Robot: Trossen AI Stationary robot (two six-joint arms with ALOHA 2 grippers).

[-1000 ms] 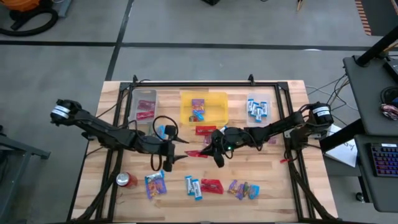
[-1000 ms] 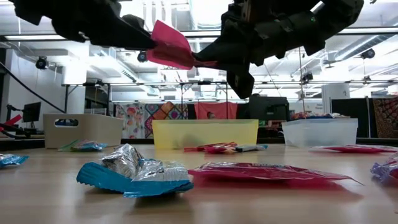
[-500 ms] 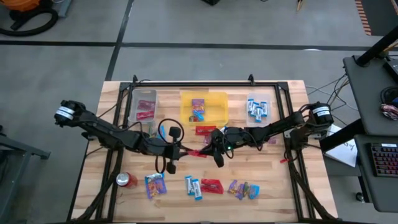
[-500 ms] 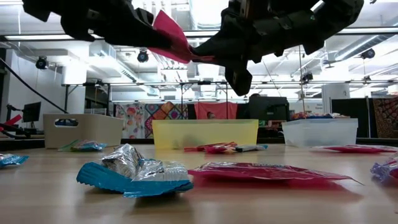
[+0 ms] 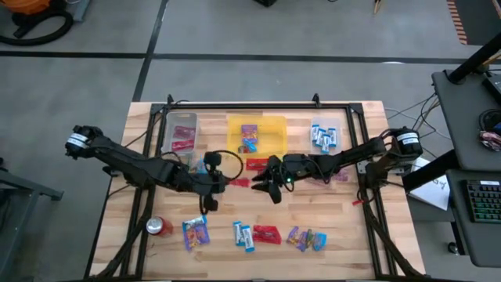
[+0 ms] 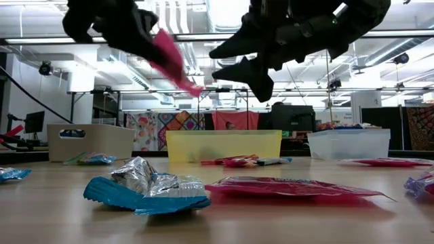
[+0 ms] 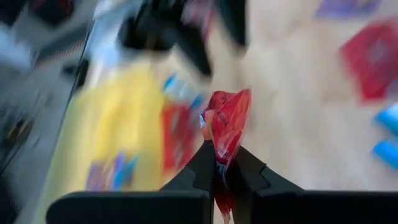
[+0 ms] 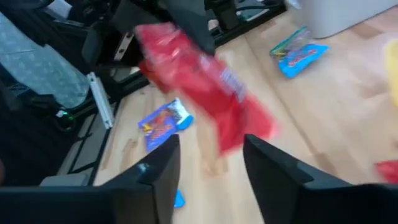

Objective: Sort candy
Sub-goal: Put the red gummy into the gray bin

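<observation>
Lying scattered on wooden table (image 5: 344,215), candy (image 5: 266,233), workshop room behind

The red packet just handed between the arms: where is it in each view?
High: red packet mid-table, at the left gripper.
Low: top, left of centre.
Left wrist: pinched between that arm's fingers.
Right wrist: ahead of the open right gripper, at.
Shared landmark: yellow bin.
</observation>
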